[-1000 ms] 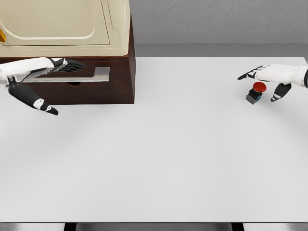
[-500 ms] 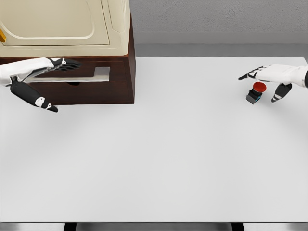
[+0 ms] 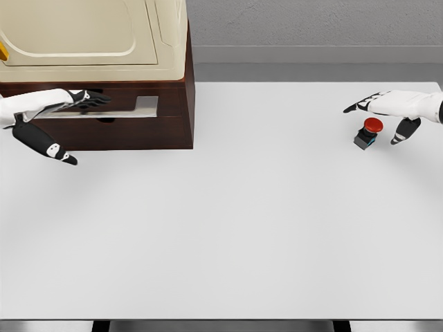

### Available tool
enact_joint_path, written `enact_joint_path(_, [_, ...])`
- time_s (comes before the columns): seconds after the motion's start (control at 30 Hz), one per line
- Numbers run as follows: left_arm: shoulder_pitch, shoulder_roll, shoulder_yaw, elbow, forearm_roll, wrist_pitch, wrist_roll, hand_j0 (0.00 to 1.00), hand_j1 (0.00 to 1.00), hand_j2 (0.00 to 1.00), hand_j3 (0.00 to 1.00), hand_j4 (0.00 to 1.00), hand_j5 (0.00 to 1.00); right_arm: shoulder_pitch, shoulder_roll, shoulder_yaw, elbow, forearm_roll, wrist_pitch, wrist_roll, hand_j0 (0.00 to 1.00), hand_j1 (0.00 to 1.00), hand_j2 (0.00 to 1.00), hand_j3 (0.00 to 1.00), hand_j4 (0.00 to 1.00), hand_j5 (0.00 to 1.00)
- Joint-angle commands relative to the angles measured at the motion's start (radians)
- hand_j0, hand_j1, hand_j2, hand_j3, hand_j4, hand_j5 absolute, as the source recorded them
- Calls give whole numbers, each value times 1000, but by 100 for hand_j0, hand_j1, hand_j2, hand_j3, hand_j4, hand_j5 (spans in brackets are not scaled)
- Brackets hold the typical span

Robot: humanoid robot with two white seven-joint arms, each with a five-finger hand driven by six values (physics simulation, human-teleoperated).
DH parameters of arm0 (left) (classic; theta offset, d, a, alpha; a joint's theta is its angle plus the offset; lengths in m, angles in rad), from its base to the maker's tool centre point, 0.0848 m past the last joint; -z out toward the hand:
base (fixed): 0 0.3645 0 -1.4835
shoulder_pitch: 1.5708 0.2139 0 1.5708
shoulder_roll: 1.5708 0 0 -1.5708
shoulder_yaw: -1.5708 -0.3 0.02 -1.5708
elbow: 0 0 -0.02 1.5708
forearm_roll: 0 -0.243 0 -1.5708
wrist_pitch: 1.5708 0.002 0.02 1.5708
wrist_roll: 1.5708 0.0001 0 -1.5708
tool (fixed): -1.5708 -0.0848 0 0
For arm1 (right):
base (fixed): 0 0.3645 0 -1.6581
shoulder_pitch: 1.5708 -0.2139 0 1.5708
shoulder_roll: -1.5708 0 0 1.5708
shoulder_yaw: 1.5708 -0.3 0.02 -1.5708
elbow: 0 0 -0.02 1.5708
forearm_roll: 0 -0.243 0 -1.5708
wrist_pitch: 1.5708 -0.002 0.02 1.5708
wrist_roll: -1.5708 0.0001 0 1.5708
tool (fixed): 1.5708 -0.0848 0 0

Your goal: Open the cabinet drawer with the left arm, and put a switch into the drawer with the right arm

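The dark wooden cabinet [image 3: 166, 124] stands at the table's far left, its drawer front carrying a long silver handle [image 3: 131, 109]. My left hand [image 3: 59, 121] is at that handle, fingers stretched along its upper side and thumb hanging below, spread and holding nothing. The switch [image 3: 367, 132], a red button on a black base, sits on the white table at the far right. My right hand [image 3: 384, 114] hovers just above it, open, fingers reaching left and thumb pointing down on its right side, not touching it.
A cream appliance [image 3: 90, 34] rests on top of the cabinet. The white table [image 3: 228, 221] stretches wide between the cabinet and the switch. A grey wall runs behind the table's far edge.
My left hand has slid slightly leftward along the handle, its fingertips drawing back. The right hand has stayed almost where it was above the switch. The switch has not moved.
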Motion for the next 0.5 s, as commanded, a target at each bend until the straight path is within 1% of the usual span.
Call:
enact_joint_path(0.0, [0, 3, -1, 2, -3, 6, 0, 100, 100, 100, 100, 100, 100, 0, -1, 0, 0, -4, 3, 0, 100, 100, 100, 100, 100, 100])
enact_joint_path(0.17, [2, 10, -15, 2, -4, 1, 0, 100, 100, 100, 100, 100, 100, 0, -1, 0, 0, -4, 3, 0, 100, 100, 100, 100, 100, 100])
enact_joint_path(0.23, [2, 16, -32, 0, -10, -6, 0, 100, 100, 100, 100, 100, 100, 0, -1, 0, 0, -4, 3, 0, 100, 100, 100, 100, 100, 100])
enact_joint_path(0.37, [3, 32, -36, -5, -10, -14, -4, 100, 100, 100, 100, 100, 100, -2, -2, -1, -2, -3, 3, 0, 100, 100, 100, 100, 100, 100])
enact_joint_path(0.47, [3, 46, -56, -6, -9, -49, -9, 100, 100, 100, 100, 100, 100, -2, -1, -1, -5, -3, 3, 0, 100, 100, 100, 100, 100, 100])
